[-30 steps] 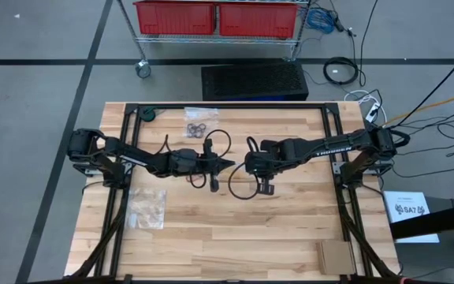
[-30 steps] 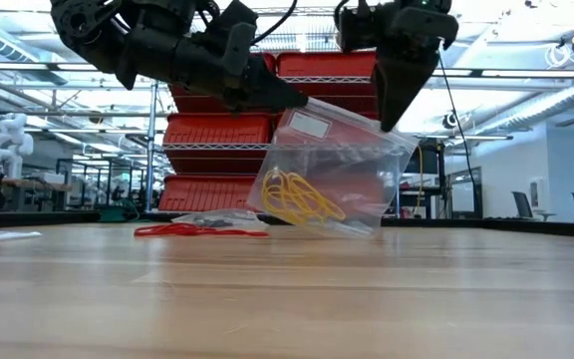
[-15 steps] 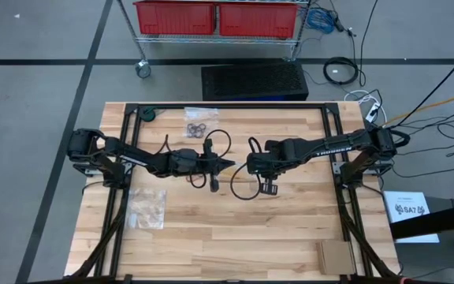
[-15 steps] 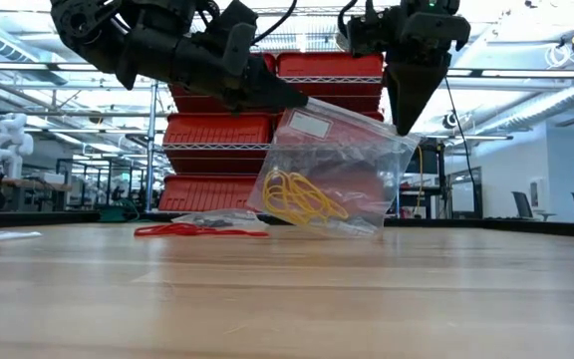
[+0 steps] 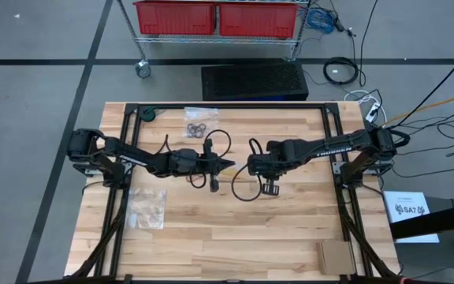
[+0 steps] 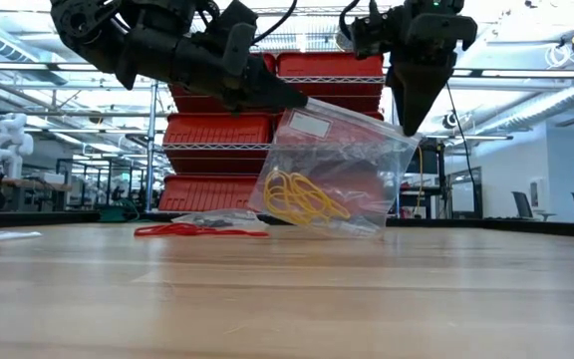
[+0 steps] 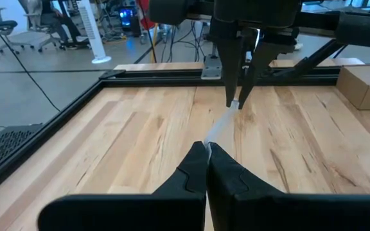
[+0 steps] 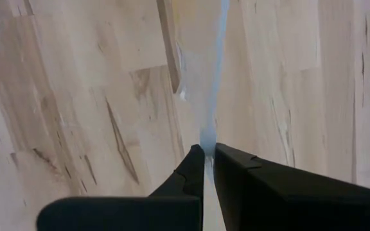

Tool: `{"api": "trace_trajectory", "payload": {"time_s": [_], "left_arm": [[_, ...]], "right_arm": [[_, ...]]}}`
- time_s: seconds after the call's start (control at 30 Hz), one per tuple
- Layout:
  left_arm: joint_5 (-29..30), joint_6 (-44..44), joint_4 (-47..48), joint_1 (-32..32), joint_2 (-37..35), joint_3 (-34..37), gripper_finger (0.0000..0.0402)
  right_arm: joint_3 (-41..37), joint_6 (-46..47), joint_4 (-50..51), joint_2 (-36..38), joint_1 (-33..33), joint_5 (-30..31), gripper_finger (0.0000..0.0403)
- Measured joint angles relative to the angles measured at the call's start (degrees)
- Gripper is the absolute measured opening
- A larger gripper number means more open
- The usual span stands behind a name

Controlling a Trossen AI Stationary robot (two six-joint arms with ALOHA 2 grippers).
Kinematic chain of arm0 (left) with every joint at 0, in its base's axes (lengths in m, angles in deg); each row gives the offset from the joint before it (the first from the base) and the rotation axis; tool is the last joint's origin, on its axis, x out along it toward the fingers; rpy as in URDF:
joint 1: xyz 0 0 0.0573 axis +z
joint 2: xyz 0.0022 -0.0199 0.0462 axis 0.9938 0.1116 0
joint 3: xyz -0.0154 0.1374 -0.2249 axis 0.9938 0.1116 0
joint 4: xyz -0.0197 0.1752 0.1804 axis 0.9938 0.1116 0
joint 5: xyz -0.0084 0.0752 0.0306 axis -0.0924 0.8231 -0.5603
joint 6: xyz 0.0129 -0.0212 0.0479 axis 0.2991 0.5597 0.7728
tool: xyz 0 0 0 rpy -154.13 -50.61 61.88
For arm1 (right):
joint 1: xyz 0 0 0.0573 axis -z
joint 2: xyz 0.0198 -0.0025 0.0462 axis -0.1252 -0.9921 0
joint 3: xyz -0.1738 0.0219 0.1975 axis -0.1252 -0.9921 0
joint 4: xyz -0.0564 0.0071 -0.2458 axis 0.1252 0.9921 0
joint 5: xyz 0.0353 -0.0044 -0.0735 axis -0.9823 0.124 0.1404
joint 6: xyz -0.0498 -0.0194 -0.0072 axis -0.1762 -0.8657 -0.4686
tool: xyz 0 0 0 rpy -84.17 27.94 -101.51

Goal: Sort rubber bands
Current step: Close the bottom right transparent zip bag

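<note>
A clear plastic bag (image 6: 337,170) with yellowish rubber bands (image 6: 302,199) in its bottom hangs between my two grippers above the middle of the table. My left gripper (image 6: 302,103) is shut on the bag's upper corner on one side. My right gripper (image 6: 410,133) is shut on the other upper corner. In the high view both grippers (image 5: 231,163) (image 5: 250,166) almost meet tip to tip. Red rubber bands (image 6: 197,230) lie loose on the table behind the bag. A second bag (image 5: 199,125) with black bands lies flat near the far edge. My left gripper pinches the bag's top edge at one corner (image 7: 211,138) between its two fingers, coming in nearly level from the table's left. The bag hangs below, tilted. My right gripper pinches the opposite top corner (image 8: 207,138) between its fingertips, pointing steeply down from above. The top edge (image 6: 357,118) runs taut between both grips; whether the bottom touches the table, I cannot tell.
A third clear bag (image 5: 146,207) lies flat at the table's near left. A cardboard box (image 5: 336,256) stands at the near right corner. A black frame (image 5: 227,106) runs around the tabletop. Red bins (image 6: 217,130) stand on a rack beyond the far edge.
My right gripper has tipped a little steeper, and its fingertips have swung slightly toward the table's right edge with the bag's corner. The bag's top edge is drawn out a bit longer. My left gripper has kept still.
</note>
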Motion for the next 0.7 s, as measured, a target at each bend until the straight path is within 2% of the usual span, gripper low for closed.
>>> {"api": "trace_trajectory", "payload": {"time_s": [0.5, 0.6, 0.7], "left_arm": [[0.00, -0.31, 0.11, 0.00, 0.00, 0.00, 0.0000], [0.04, -0.31, 0.11, 0.04, 0.00, 0.00, 0.0000], [0.04, -0.39, 0.12, 0.04, -0.02, 0.00, 0.0000]], "right_arm": [[-0.01, 2.20, 1.65, 0.00, 0.00, 1.10, 0.0006], [-0.04, 3.11, 1.62, 0.00, 0.00, 2.83, 0.0020], [-0.04, 4.00, 1.42, 0.00, 0.00, 3.01, 0.0052]]}}
